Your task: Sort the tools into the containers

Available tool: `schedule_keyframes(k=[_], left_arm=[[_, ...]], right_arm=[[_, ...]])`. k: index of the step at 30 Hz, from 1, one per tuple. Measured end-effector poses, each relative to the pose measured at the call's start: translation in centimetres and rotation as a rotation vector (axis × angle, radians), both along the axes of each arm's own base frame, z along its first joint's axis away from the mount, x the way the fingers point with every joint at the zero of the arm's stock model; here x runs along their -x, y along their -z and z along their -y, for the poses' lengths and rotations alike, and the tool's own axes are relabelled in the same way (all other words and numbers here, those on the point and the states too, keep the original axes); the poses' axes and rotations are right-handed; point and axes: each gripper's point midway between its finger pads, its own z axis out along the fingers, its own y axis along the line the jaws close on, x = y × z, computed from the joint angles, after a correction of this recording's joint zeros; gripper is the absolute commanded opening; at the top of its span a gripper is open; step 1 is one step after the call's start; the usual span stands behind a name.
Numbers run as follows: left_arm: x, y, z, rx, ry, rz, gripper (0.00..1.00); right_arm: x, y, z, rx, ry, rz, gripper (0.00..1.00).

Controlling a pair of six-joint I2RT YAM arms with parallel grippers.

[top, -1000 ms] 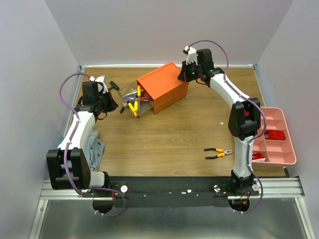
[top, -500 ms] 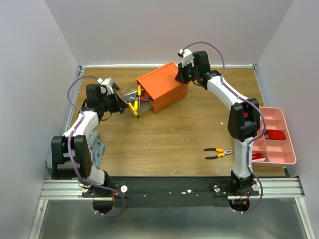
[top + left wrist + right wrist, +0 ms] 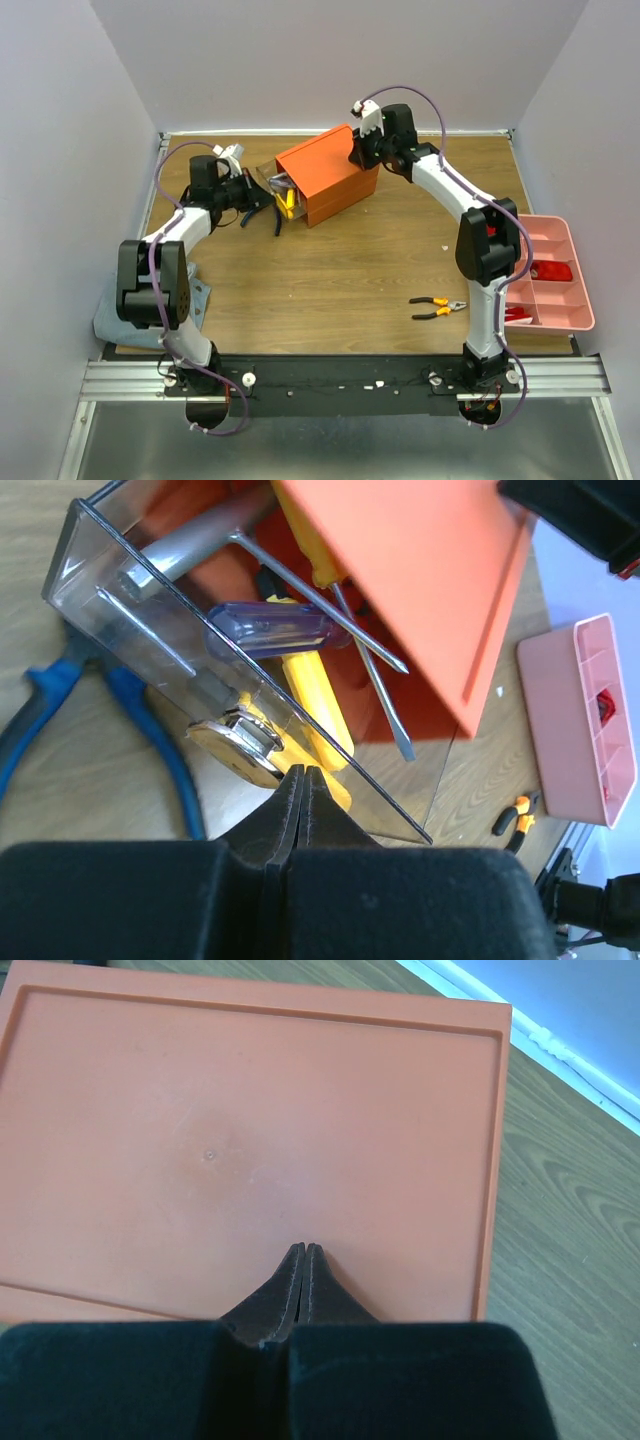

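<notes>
Box [image 3: 327, 175] in orange on counter [image 3: 330, 270], right pincer [image 3: 303, 1255] closed against its top, left pincer [image 3: 300, 780] closed at its clear drawer [image 3: 120, 600] of screwdrivers [image 3: 310, 705], blue pliers [image 3: 150, 725] just beside.

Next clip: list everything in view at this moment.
table: one, wooden, under everything
orange drawer box: one, orange, far centre
clear drawer: one, clear, open from box
purple-handled screwdriver: one, purple, in drawer
yellow-handled screwdriver: at least one, yellow, in drawer
silver T-wrench: one, silver, in drawer
blue-handled pliers: one, blue, beside drawer
orange-handled pliers: one, orange, near right
pink tray: one, pink, right edge
cloth: one, grey-blue, near left
left hand: shut, at drawer front
right hand: shut, above box top
</notes>
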Motion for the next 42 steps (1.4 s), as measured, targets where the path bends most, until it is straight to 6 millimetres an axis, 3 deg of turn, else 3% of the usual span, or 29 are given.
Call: schedule_keyframes(k=[9, 16, 19, 23, 27, 31, 35, 37, 39, 42], left_arm=[[-2.9, -0.3, 3.8, 0.070, 0.051, -0.005, 0.00], [-3.9, -0.5, 5.0, 0.115, 0.051, -0.016, 0.01], [-3.9, -0.5, 5.2, 0.125, 0.050, -0.021, 0.07], [-3.9, -0.5, 5.0, 0.118, 0.039, -0.028, 0.29], [-2.8, -1.1, 3.7, 0.077, 0.014, -0.059, 0.38], [-1.3, -3.2, 0.3, -0.008, -0.015, -0.024, 0.42], [-0.5, -3.9, -2.7, -0.149, -0.024, 0.010, 0.48], [-1.0, -3.3, -4.0, -0.251, 0.002, 0.018, 0.50], [-2.6, -1.4, -5.2, -0.366, 0.039, 0.001, 0.52], [-3.5, 3.2, -7.1, -0.508, 0.093, -0.064, 0.53]], right_arm=[[0.4, 0.1, -1.0, 0.004, -0.019, 0.009, 0.01], [0.7, 0.1, -1.8, 0.000, -0.032, 0.020, 0.01], [0.8, 0.1, -2.0, 0.000, -0.035, 0.023, 0.01], [0.8, 0.1, -2.0, 0.004, -0.030, 0.028, 0.01], [0.8, 0.1, -2.0, 0.006, -0.029, 0.033, 0.01], [1.0, 0.1, -1.9, 0.011, -0.029, 0.040, 0.01], [1.2, 0.1, -1.9, 0.015, -0.029, 0.042, 0.01], [1.3, 0.1, -1.9, 0.015, -0.030, 0.043, 0.01], [1.3, 0.1, -1.9, 0.016, -0.030, 0.043, 0.01], [1.5, 0.0, -1.9, 0.018, -0.031, 0.045, 0.01]])
